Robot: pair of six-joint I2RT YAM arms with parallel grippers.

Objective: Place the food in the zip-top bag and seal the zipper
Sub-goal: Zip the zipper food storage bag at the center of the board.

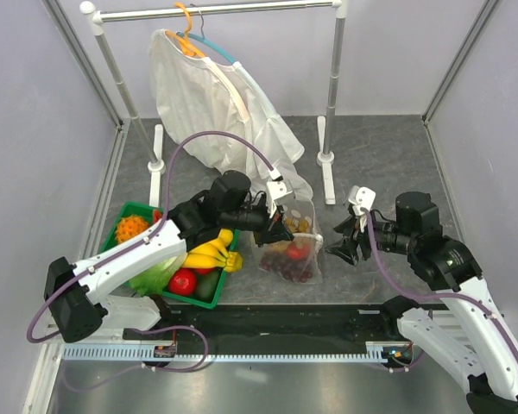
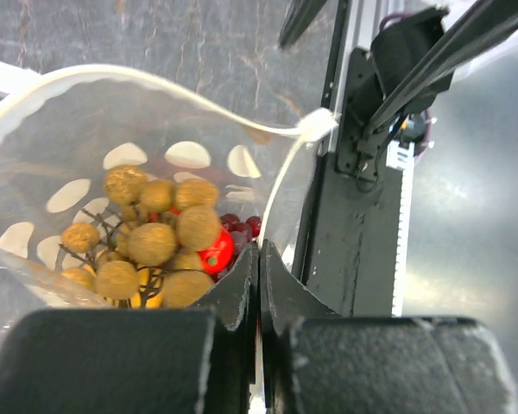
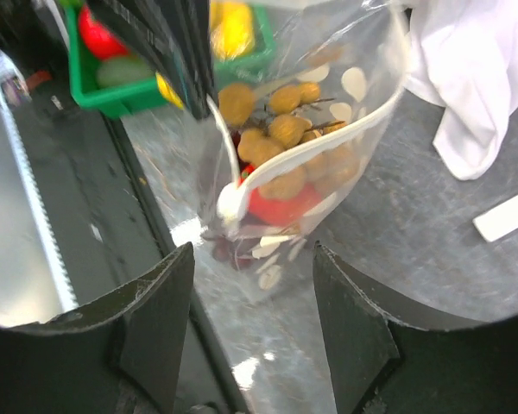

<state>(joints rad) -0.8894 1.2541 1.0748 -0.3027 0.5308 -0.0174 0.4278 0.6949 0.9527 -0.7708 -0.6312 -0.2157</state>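
Note:
The clear dotted zip-top bag (image 1: 295,259) stands open-mouthed on the table between my arms. Inside it are the tan-brown berry bunch (image 2: 155,241), the orange-red peach (image 2: 217,250) and dark purple grapes (image 2: 242,226). My left gripper (image 1: 279,228) is shut on the bag's top edge, its closed jaws (image 2: 260,254) pinching the thin rim. The zipper strip (image 2: 198,99) curves open, with the white slider tab (image 3: 230,200) at its near end. My right gripper (image 1: 344,248) is open and empty, just right of the bag, facing the slider (image 3: 252,250).
A green basket (image 1: 134,211) at left holds a yellow banana bunch (image 1: 211,252), lettuce and other toys. A white garment (image 1: 216,103) hangs on a rack behind the bag, its hem (image 3: 475,78) beside it. A black rail (image 1: 268,319) runs along the near edge.

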